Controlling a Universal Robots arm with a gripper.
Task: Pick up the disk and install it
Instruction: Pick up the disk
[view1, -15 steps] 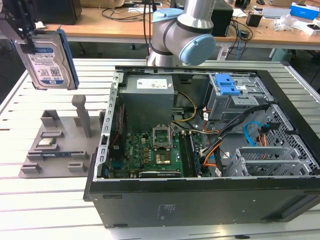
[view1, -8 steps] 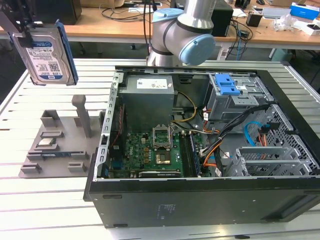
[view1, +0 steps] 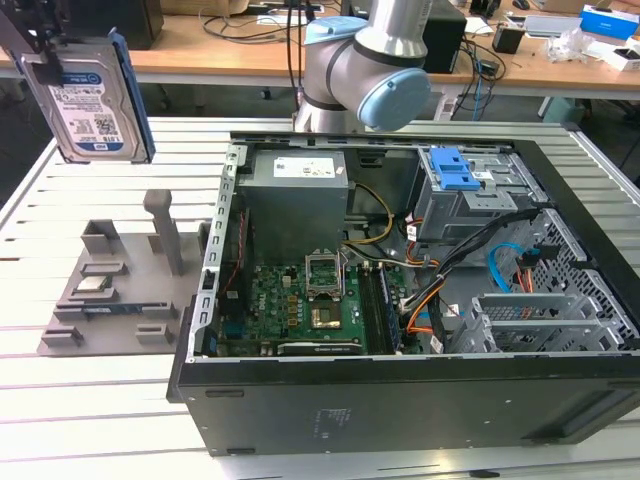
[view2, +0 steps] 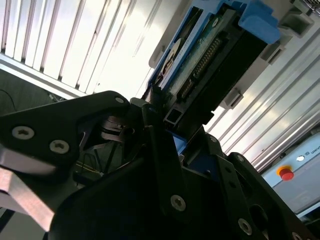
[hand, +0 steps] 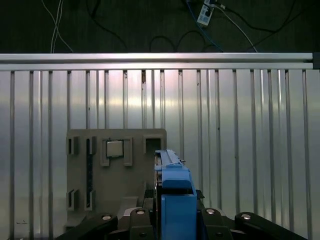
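Observation:
The disk (view1: 88, 105), a silver hard drive with a white-and-blue label and a blue frame, hangs upright high at the exterior view's left, well above the grey parts holder (view1: 110, 290). My gripper (view1: 42, 50) is shut on the disk's top end. In the first wrist view the disk (hand: 175, 192) shows edge-on between the black fingers (hand: 137, 220), over the holder (hand: 117, 172). The second wrist view shows the disk's (view2: 210, 60) connector edge clamped by the fingers (view2: 160, 150). The open computer case (view1: 420, 300) lies to the exterior view's right, with its blue-latched drive cage (view1: 465, 195).
A small square silver chip (view1: 93, 284) rests in the holder. Inside the case are the motherboard (view1: 300, 300), a power supply (view1: 298, 195), cables and a second metal cage (view1: 540, 320). The slatted metal table (view1: 90, 400) carries everything. The arm's body (view1: 370, 70) stands behind the case.

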